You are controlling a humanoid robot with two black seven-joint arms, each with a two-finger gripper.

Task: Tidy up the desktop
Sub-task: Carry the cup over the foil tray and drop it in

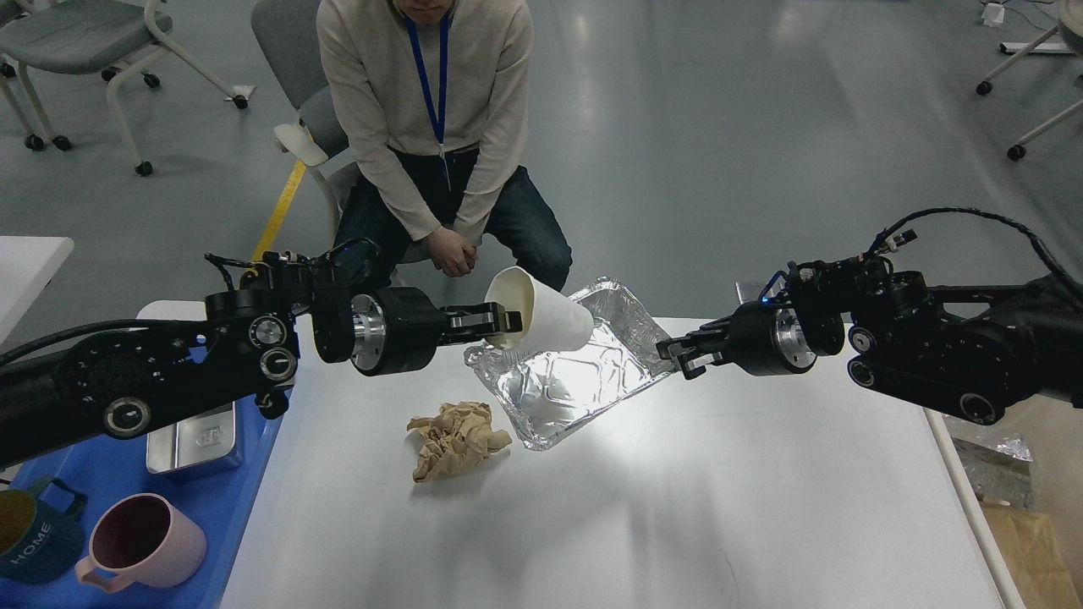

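The white desktop (677,507) fills the lower middle of the head view. My left gripper (506,322) is shut on the rim of a white paper cup (554,321), holding it tipped on its side above a crumpled foil tray (575,381). My right gripper (679,355) is closed on the foil tray's right edge, and the tray looks raised and tilted off the desktop. A crumpled brown paper napkin (457,438) lies on the desktop just left of the tray's near corner.
A blue plastic tray (127,474) at the lower left holds a metal box (190,440), a pink mug (140,541) and a dark teal mug (30,533). A person (431,127) sits behind the far edge. A beige bin (1028,541) stands at the right.
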